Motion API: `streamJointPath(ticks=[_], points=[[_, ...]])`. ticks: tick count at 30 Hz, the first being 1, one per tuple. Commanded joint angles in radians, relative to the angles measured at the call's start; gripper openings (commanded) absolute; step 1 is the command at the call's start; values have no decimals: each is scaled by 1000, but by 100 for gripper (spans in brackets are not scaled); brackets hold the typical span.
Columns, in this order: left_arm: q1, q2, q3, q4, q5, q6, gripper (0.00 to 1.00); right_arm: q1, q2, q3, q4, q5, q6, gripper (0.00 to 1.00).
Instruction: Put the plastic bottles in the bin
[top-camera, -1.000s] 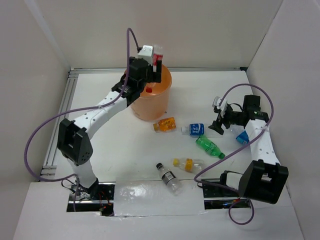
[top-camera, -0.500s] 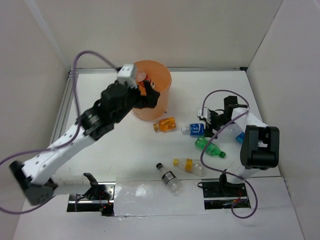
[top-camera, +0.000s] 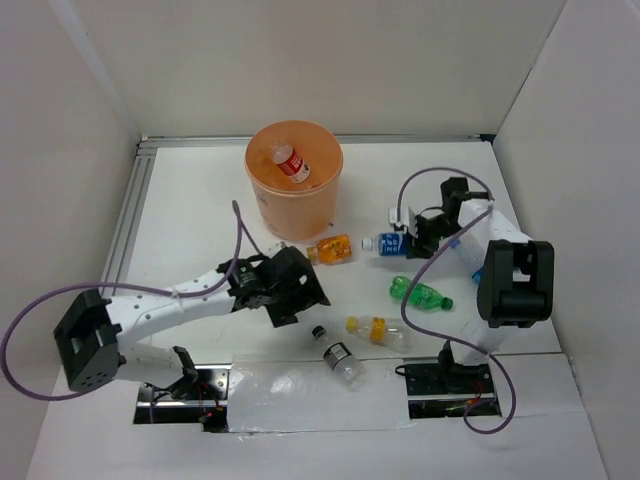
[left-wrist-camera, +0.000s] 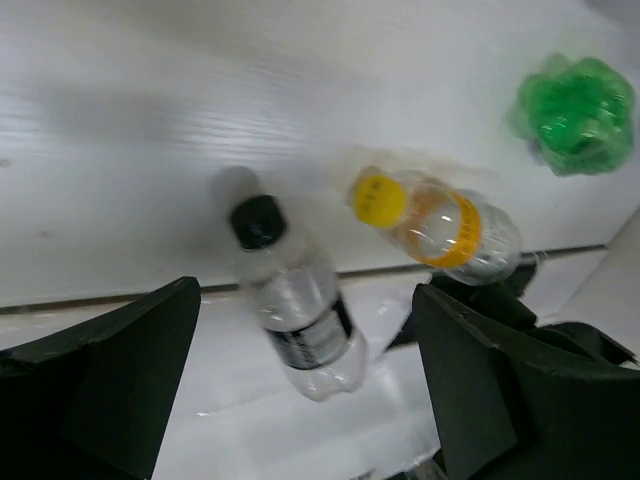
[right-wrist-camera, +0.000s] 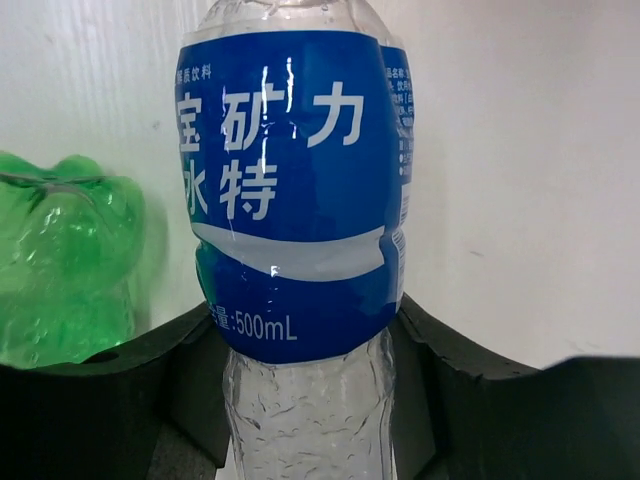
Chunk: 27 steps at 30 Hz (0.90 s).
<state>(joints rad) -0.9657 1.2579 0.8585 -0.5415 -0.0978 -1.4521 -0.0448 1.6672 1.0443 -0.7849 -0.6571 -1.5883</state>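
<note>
Bottles first: one in, six to go, as the count reads from above. Nearest the arm bases, the black-capped bottle (top-camera: 340, 358) lies on its side on the tabletop (top-camera: 200, 220), and the left fingers (left-wrist-camera: 110, 370) hover over it spread wide, holding nothing. The wrist view shows that bottle framed right between them, so it looks like the left arm's next pick.

Just beside it lies the yellow bottle (top-camera: 378, 328), untouched. A little farther out sits the green bottle (top-camera: 420, 294), also on its side and untouched.

Farther again, the orange bottle (top-camera: 330, 249) lies just in front of the bin (top-camera: 290, 215). To its right is the blue bottle (top-camera: 388, 243), and here is the action. The right fingers (right-wrist-camera: 470, 400) hug it on both sides just below the label, narrowed onto it. It appears to be just off the tabletop, so the grip looks made and the lift has begun.

At the far end the bin stands upright with the red bottle (top-camera: 292, 163) lying inside. That makes one bottle delivered, one gripped, one lined up and four waiting.
</note>
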Motion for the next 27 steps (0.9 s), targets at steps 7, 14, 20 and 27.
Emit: streamJointPath(ticks=[7, 14, 20, 27], points=[[-51, 264, 278, -140, 167, -100, 100, 54, -147, 577, -32, -358, 446, 18], [-61, 316, 229, -121, 191, -67, 100, 360, 9, 875, 490, -311, 1001, 20], [-80, 351, 229, -112, 239, -36, 100, 520, 293, 1126, 542, -254, 1170, 48], [-80, 452, 253, -90, 326, 36, 100, 533, 301, 1018, 543, -193, 1225, 100]])
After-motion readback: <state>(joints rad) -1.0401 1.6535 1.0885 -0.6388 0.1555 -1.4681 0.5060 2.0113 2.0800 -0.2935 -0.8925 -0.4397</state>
